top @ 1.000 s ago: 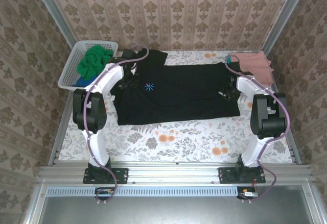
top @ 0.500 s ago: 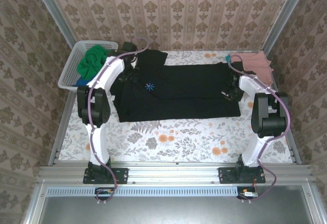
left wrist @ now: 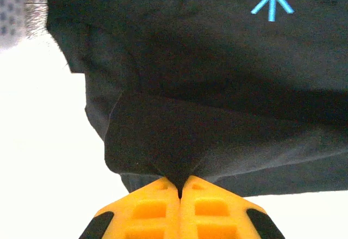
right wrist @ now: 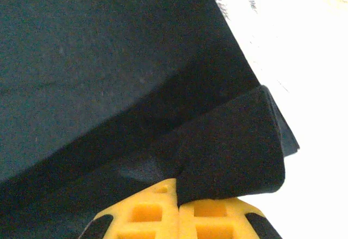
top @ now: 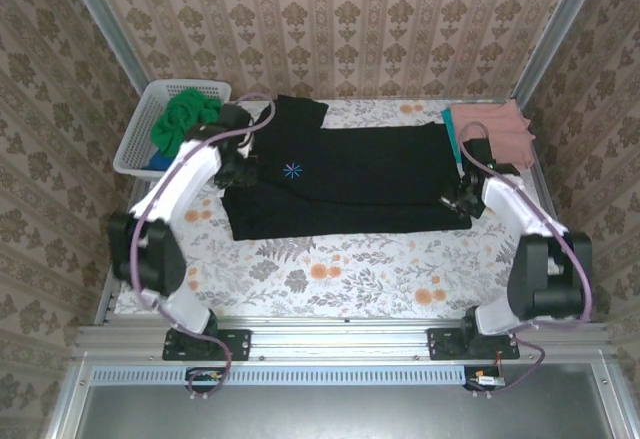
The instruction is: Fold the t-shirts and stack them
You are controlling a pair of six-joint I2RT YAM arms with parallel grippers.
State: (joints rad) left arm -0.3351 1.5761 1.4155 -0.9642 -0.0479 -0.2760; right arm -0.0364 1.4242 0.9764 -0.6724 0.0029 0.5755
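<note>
Arms swung out; L fingers, R fingers pinch black tee edges.

No words, brand names or numbers can be read. The one sign is a small light-blue starburst emblem, thin spokes around a centre, printed on the black t-shirt near that shirt's left end. Up close, one spoke looks white.

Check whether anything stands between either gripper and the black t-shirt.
Nothing visible does. The left gripper is shut on the left edge of the black t-shirt, and the right gripper is shut on its right edge, with cloth pinched in both.
</note>
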